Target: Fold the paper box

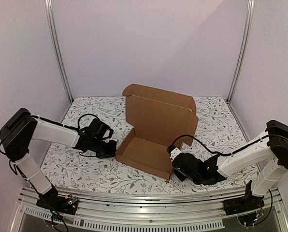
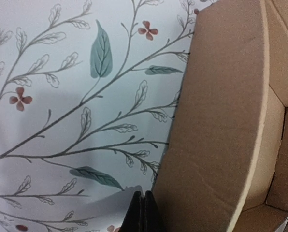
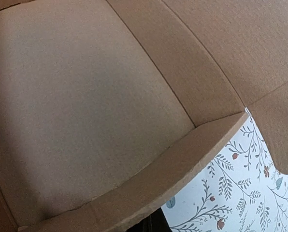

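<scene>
The paper box (image 1: 145, 151) is a brown cardboard mailer in the middle of the table, with its tray formed and its lid (image 1: 159, 116) standing upright at the back. My left gripper (image 1: 110, 146) is shut and empty, its tips (image 2: 143, 212) right beside the outside of the box's left wall (image 2: 216, 125). My right gripper (image 1: 175, 161) is at the box's front right corner. In the right wrist view only a narrow dark tip (image 3: 156, 225) shows under the side wall (image 3: 173, 176), with the fingers together. The inside of the tray (image 3: 81, 96) fills that view.
The table is covered by a white cloth with a leaf and flower print (image 1: 86, 169). Metal frame posts (image 1: 58, 53) and white walls stand at the back and sides. A metal rail (image 1: 144, 203) runs along the near edge.
</scene>
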Available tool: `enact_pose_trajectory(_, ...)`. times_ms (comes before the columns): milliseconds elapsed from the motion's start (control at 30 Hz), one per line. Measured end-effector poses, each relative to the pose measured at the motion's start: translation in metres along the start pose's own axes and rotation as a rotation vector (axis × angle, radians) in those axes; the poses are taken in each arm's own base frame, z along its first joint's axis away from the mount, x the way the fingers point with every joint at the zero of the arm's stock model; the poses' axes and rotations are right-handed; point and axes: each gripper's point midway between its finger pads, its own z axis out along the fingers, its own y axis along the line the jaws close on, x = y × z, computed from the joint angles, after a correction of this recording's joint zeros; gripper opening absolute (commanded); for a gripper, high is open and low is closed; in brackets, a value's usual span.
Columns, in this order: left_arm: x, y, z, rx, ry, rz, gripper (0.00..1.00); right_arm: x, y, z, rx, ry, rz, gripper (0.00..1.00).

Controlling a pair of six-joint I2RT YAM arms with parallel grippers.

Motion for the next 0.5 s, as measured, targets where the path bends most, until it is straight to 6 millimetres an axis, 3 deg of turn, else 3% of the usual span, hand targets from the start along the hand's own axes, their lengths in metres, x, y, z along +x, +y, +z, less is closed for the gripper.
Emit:
enact_pose_trajectory(300, 0.017, -0.021, 0.004, 0.017, 0.009, 0.01, 0.0, 0.003, -0.035, 0.022, 0.037, 0.05, 0.123, 0.0)
enact_pose_trajectory(500, 0.034, -0.025, 0.005, 0.007, -0.003, 0.003, 0.0, 0.007, -0.043, 0.031, 0.019, 0.071, 0.181, 0.0)
